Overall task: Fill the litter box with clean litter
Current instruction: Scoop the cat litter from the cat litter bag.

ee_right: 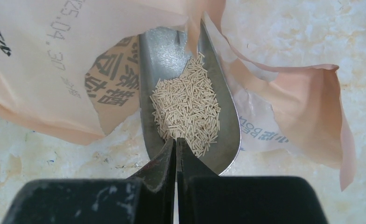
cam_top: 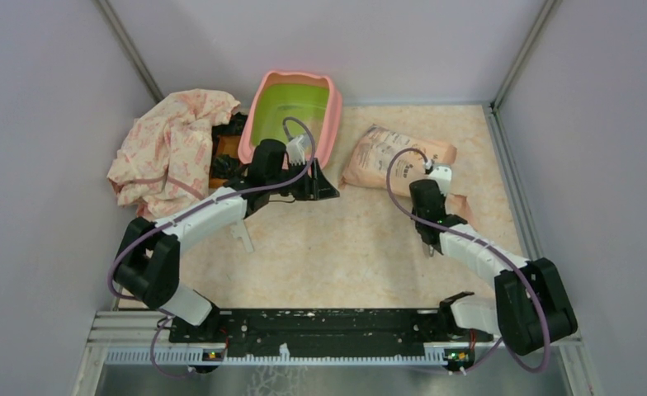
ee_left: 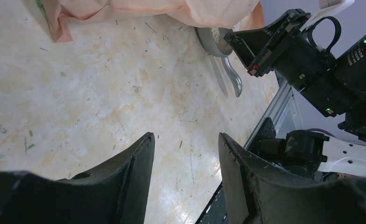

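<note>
My right tool is pressed together, the two fingers flat against each other with only a hairline between them; the tips sit at the near end of the silver scoop, right at the edge of its load; whether a thin bit of the metal is nipped between them I cannot tell. The scoop lies in the torn mouth of the peach bag, its bowl pointing into the opening; a heap of the clean litter, short pale tan sticks, fills the middle of the bowl; a flap of the bag hangs over the bowl's far end. In the left wrist view the scoop's handle sticks out free towards me, raised clear of the table.

My left tool is spread, both fingers well apart with nothing between them; it hangs over bare table, which is flecked with small bits of debris; it sits just in front of the near side of the litter box.

The litter box stands at the far edge of the table, left of the bag and apart from it, pink rim outside and lime green within; a crumpled patterned cloth lies to its left.
</note>
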Robot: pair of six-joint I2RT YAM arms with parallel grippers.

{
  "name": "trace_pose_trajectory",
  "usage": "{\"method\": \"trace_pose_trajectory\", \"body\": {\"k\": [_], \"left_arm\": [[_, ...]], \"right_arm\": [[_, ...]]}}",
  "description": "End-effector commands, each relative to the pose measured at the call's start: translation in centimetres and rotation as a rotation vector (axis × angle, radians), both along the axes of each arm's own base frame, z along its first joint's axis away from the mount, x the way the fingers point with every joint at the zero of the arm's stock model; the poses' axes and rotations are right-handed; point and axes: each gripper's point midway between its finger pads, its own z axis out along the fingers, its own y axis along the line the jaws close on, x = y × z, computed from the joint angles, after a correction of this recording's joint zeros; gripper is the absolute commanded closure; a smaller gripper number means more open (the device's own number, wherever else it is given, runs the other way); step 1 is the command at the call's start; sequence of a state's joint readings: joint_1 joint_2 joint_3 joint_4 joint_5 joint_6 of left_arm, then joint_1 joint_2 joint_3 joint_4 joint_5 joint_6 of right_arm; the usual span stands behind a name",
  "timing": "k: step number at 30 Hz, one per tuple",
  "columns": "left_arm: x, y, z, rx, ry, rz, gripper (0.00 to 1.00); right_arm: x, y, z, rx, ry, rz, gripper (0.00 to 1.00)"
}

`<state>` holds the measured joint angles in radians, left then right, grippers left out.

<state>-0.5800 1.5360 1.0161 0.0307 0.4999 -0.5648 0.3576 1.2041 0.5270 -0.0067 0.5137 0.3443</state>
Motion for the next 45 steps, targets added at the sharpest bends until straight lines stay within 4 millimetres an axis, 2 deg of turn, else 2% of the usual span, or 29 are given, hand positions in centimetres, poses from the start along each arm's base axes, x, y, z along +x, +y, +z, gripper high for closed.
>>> {"method": "trace_pose_trajectory", "body": {"k": [1, 6, 9, 15, 18, 19, 21, 24, 25, 26, 27, 33, 40, 43, 45], "left_arm": [[0.3, 0.0, 1.1, -0.026, -0.043, 0.0, 0.41], [0.2, -0.1, 1.1, -0.03, -0.046, -0.007, 0.41], [0.2, -0.1, 1.2, -0.031, -0.05, -0.01, 0.41], [0.0, -0.1, 1.2, -0.035, -0.042, -0.015, 0.41], [-0.1, 0.1, 1.4, -0.034, -0.046, -0.012, 0.41], [-0.2, 0.1, 1.5, -0.034, -0.047, -0.011, 0.41], [-0.2, 0.1, 1.6, -0.034, -0.049, -0.009, 0.41], [-0.2, 0.2, 1.5, -0.034, -0.044, -0.007, 0.41], [-0.3, 0.2, 1.5, -0.035, -0.041, -0.007, 0.41], [-0.3, 0.2, 1.5, -0.036, -0.04, -0.008, 0.41], [-0.4, 0.2, 1.5, -0.036, -0.04, -0.008, 0.41], [-0.5, 0.3, 1.8, -0.037, -0.045, -0.005, 0.41], [-0.6, 0.4, 2.0, -0.039, -0.047, -0.003, 0.41], [-0.7, 0.5, 2.1, -0.037, -0.052, 0.0, 0.41], [-0.7, 0.5, 2.2, -0.037, -0.051, -0.001, 0.41]], "right_arm": [[-0.5, -0.2, 0.9, 0.026, 0.063, -0.052, 0.98], [-2.3, -1.4, 0.8, 0.059, 0.17, -0.067, 0.91], [-3.3, -1.7, 0.6, 0.095, 0.208, -0.055, 0.76], [-3.7, -0.2, 1.2, 0.175, 0.192, 0.013, 0.6], [-3.9, 0.4, 1.3, 0.206, 0.182, 0.038, 0.59], [-4.1, 0.4, 1.2, 0.208, 0.184, 0.038, 0.58], [-4.6, 0.4, 0.6, 0.21, 0.205, 0.041, 0.44], [-4.9, 0.5, -0.1, 0.224, 0.24, 0.024, 0.41], [-5.0, 0.5, -0.2, 0.227, 0.251, 0.016, 0.32], [-5.0, 0.6, -0.5, 0.23, 0.261, 0.014, 0.12], [-5.2, 0.6, -0.7, 0.231, 0.272, 0.011, 0.07], [-5.4, 0.6, -1.5, 0.241, 0.297, -0.009, 0.07], [-5.8, 0.2, -4.0, 0.232, 0.345, -0.058, 0.18], [-5.9, 0.2, -4.5, 0.239, 0.349, -0.071, 0.26], [-5.7, -0.1, -4.4, 0.231, 0.345, -0.084, 0.36]]}}
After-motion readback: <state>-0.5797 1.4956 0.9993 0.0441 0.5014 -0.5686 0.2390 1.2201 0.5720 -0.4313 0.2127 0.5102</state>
